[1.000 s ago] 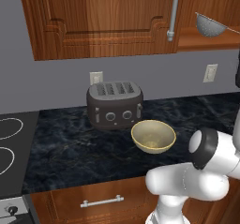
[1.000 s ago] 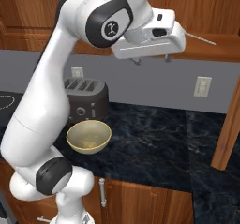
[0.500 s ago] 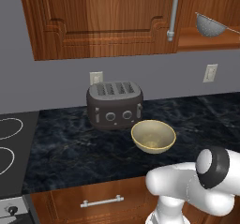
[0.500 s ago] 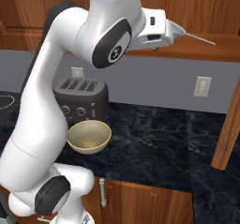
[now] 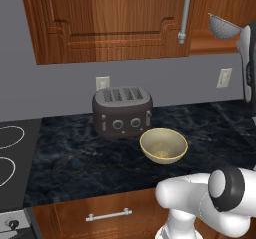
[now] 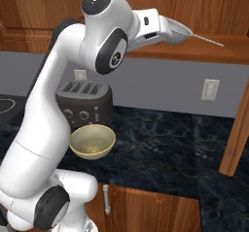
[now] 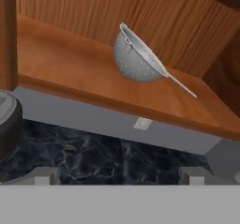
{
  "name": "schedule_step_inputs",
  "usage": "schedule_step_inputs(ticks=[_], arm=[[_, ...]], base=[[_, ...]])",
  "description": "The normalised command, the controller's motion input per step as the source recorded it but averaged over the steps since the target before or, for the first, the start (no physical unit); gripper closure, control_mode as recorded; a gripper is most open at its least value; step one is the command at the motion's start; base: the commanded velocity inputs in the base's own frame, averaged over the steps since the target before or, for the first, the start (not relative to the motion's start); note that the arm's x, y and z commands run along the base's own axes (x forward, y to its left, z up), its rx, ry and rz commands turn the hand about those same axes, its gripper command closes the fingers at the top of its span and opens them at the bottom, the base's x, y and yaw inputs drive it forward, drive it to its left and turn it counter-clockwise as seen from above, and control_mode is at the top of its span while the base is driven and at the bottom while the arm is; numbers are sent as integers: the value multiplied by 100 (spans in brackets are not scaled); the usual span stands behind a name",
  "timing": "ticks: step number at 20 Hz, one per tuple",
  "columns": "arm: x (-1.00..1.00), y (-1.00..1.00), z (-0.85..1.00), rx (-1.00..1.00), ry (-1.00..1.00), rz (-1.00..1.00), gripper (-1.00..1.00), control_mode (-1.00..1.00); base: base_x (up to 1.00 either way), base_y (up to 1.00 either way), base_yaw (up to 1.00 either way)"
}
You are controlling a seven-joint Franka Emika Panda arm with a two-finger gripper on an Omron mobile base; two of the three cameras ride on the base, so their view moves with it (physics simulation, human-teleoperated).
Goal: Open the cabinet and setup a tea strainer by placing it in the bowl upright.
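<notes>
The reddish-brown wooden wall cabinet (image 5: pixel 110 23) with raised-panel doors hangs above the dark marbled stone counter (image 5: pixel 75 158). Its left door is shut, with a long vertical silver bar handle (image 5: pixel 185 13) at its right edge; to the right of that handle the cabinet stands open, showing a bare wooden shelf (image 7: pixel 70 63).

The small silver mesh tea strainer (image 7: pixel 137 56) with a half-round basket and a long thin wire handle sits on that open shelf, tilted so its rim slopes, the handle pointing to the right along the shelf. In the left base view the strainer's basket (image 5: pixel 223 26) shows at the shelf's front edge, just right of the bar handle; in the right base view its thin wire handle (image 6: pixel 208 39) juts out past the robot's hand over the shelf.

The white arm's two-finger gripper (image 7: pixel 119 175) is raised to shelf level and aimed at the strainer from in front, apart from it and holding nothing. Its jaws are spread wide, the two finger tips (image 7: pixel 43 175) well apart.

Below the cabinet, the round pale yellow-cream glossy bowl (image 5: pixel 163 145) rests on the counter, just in front of and to the right of a dark grey four-slot toaster (image 5: pixel 122 111). A white wall outlet (image 5: pixel 102 83) sits behind the toaster, under the cabinet.
</notes>
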Motion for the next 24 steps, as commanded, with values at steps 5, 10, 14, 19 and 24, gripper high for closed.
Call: schedule_step_inputs(ticks=[5, 10, 14, 19, 24], arm=[[36, 3, 28, -3, -1, 0, -100, -100], [36, 2, 24, -3, 0, 0, -100, -100], [33, 0, 20, -6, 1, 0, -100, -100], [33, 2, 0, -5, 2, 2, -100, -100], [35, 2, 0, 0, 0, 3, -100, -100]], base=[[0, 0, 0], [0, 0, 0], [0, 0, 0], [0, 0, 0], [0, 0, 0]])
